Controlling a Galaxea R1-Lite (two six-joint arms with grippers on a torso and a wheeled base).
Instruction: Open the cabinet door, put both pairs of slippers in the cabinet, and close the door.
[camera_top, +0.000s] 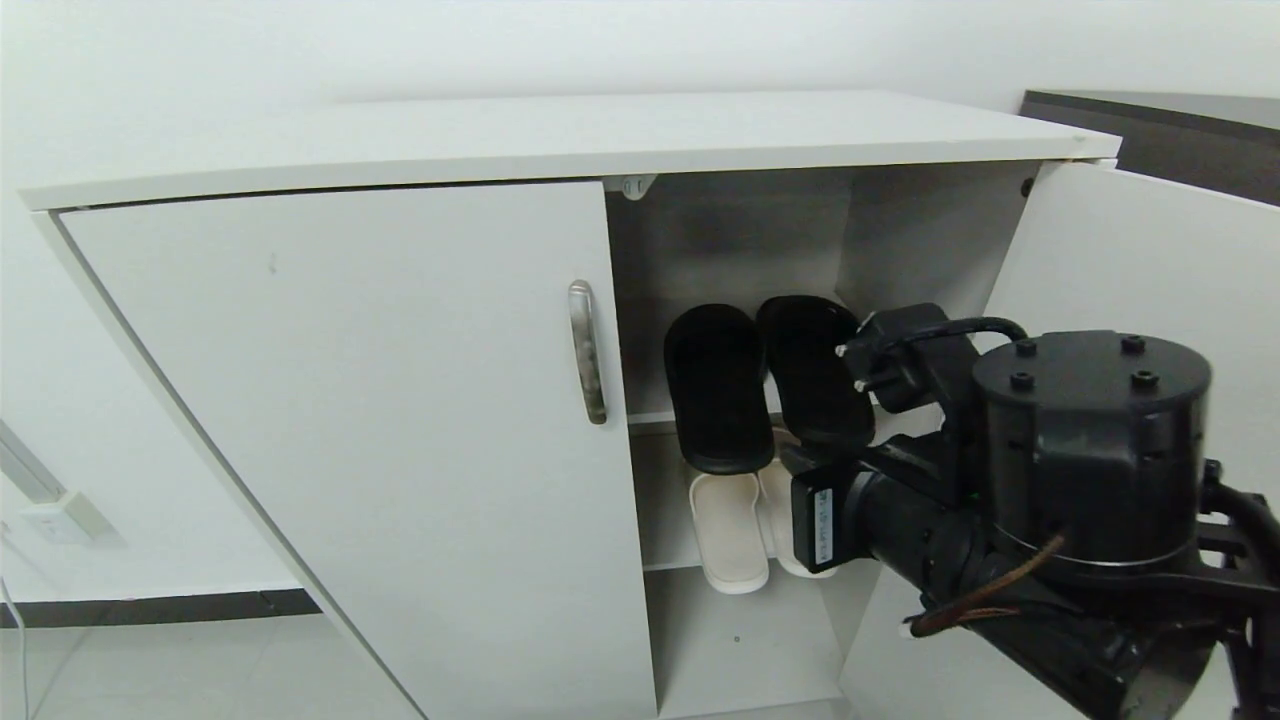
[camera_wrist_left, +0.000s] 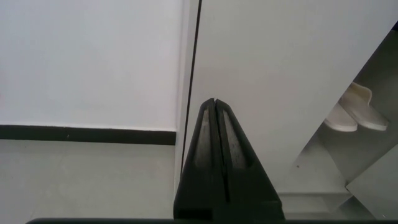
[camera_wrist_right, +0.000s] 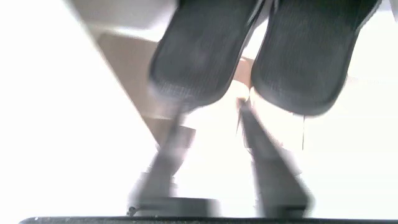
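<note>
Right claw (camera_wrist_right: 211, 118): released, fingers spread just short of the black slippers (camera_top: 715, 390), which lean on the upper shelf (camera_top: 650, 418) of the cabinet (camera_top: 560, 130), heels over the shelf's front edge. White slippers (camera_top: 728, 530) lie on the lower shelf (camera_top: 670, 565). Left claw (camera_wrist_left: 214, 102): clenched, empty. I judge both pairs light and soft (pinch at the heel rim). The open door (camera_top: 1130, 270) is stiff; I would push near its free edge.

White cabinet (camera_top: 560, 135) stands on floor (camera_top: 150, 670). Upper shelf (camera_top: 650, 418): black slippers (camera_top: 715, 390) side by side, ends overhanging front edge. Lower shelf (camera_top: 665, 555): white slippers (camera_top: 728, 535) side by side, likewise overhanging.
</note>
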